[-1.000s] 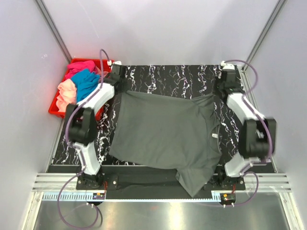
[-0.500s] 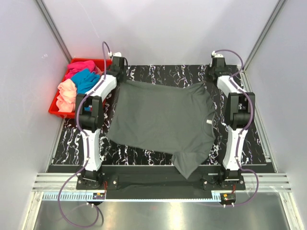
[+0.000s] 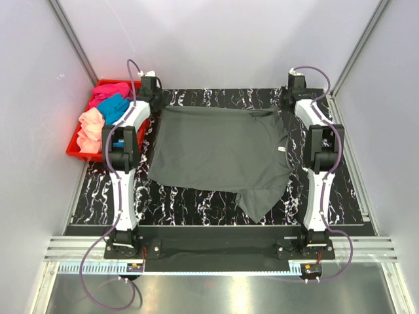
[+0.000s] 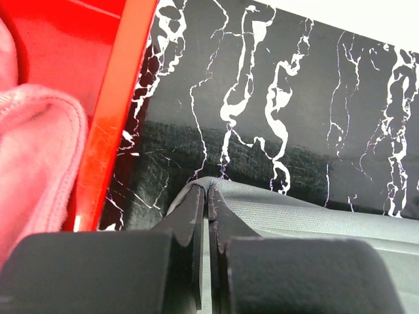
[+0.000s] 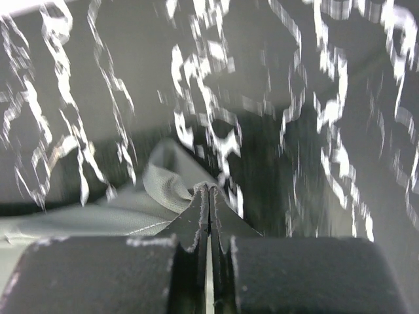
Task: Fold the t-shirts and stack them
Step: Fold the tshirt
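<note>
The dark grey t-shirt (image 3: 219, 150) lies spread on the black marbled table, its white neck tag (image 3: 279, 150) at the right and one sleeve (image 3: 260, 203) pointing to the near edge. My left gripper (image 3: 157, 104) is shut on the shirt's far left corner (image 4: 262, 209). My right gripper (image 3: 286, 106) is shut on its far right corner (image 5: 163, 180). Both arms are stretched to the table's far edge. Magenta-pink (image 3: 110, 91), teal-blue (image 3: 115, 108) and peach (image 3: 91, 127) t-shirts lie crumpled in the red crate.
The red plastic crate (image 3: 73, 151) stands on the table's far left corner; its rim (image 4: 108, 131) is close beside my left gripper. Grey walls enclose the table at the back and on both sides.
Both grippers have moved away from the bases to the far edge, dragging the grey shirt with them. The shirt now lies flatter and further back.
</note>
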{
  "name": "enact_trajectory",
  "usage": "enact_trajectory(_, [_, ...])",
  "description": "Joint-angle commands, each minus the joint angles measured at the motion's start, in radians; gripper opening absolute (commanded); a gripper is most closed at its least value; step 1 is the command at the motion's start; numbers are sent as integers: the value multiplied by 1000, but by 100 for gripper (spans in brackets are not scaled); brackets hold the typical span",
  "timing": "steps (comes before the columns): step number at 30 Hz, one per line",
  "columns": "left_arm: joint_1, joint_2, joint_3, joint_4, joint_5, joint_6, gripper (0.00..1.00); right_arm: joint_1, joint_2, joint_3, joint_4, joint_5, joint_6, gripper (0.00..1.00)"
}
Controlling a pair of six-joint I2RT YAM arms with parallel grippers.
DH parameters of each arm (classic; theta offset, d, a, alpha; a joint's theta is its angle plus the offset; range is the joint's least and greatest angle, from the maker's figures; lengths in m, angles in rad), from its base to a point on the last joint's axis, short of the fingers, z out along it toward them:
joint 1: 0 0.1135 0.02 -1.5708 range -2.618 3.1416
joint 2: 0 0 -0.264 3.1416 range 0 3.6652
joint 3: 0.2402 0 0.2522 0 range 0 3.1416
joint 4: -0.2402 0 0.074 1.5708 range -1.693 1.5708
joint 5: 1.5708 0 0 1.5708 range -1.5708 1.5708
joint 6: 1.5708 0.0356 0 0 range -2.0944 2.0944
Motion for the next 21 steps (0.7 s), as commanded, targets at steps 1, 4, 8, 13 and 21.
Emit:
enact_trajectory(1, [4, -38, 2, 40, 73, 35, 0, -4, -147, -84, -67, 5, 72, 0])
enact_trajectory(4, [4, -78, -27, 19, 78, 65, 0, -4, -190, -138, -107, 28, 68, 0])
enact_trajectory(8, [4, -128, -76, -32, 64, 96, 0, -2, -245, -204, -128, 34, 72, 0])
enact_trajectory(13, [2, -187, -140, -70, 35, 115, 0, -2, -334, -302, -148, 8, 103, 0])
enact_trajectory(21, [-11, -240, -217, -118, 30, 118, 0, -2, -458, -480, -156, -21, 152, 0])
